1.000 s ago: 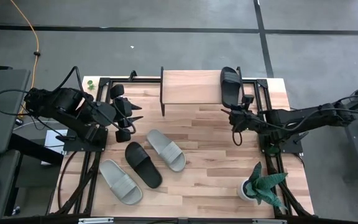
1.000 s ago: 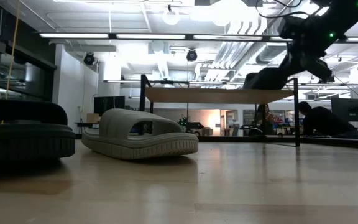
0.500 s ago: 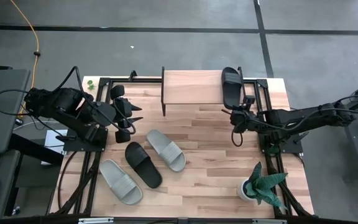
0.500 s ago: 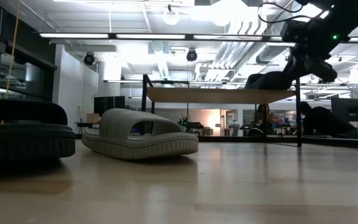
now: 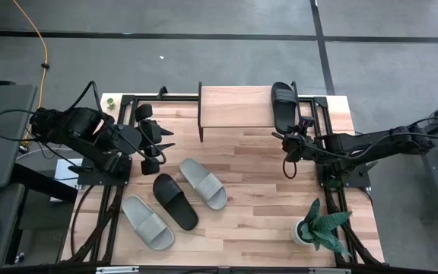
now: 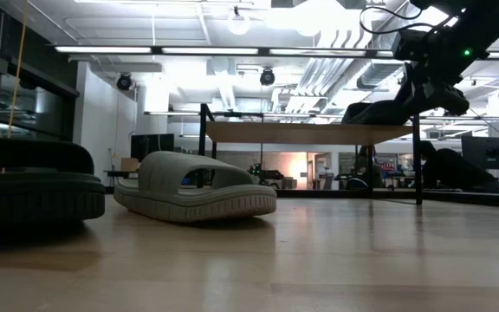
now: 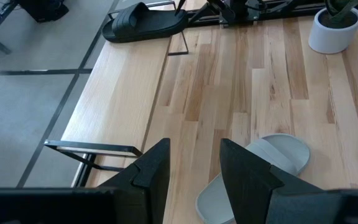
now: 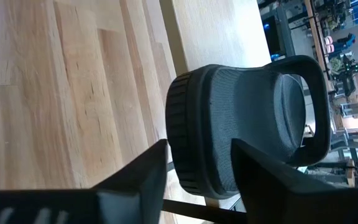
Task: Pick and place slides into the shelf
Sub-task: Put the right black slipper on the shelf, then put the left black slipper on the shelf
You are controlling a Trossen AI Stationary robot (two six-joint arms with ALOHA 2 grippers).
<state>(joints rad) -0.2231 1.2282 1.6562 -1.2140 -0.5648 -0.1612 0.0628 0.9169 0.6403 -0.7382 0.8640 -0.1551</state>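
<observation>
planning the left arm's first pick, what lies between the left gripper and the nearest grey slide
Nothing: in the high view only bare tabletop separates the left gripper from the grey slide.

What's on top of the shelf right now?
One black slide lies at the shelf's right end. The rest of the board shows bare. Nothing is covered from above.

We note 2 dark, matte arms with black cables looped along them; green indicator lights glow on the right arm (image 6: 457, 39). Each ends in 2 angular black fingers (image 7: 151, 168).
</observation>
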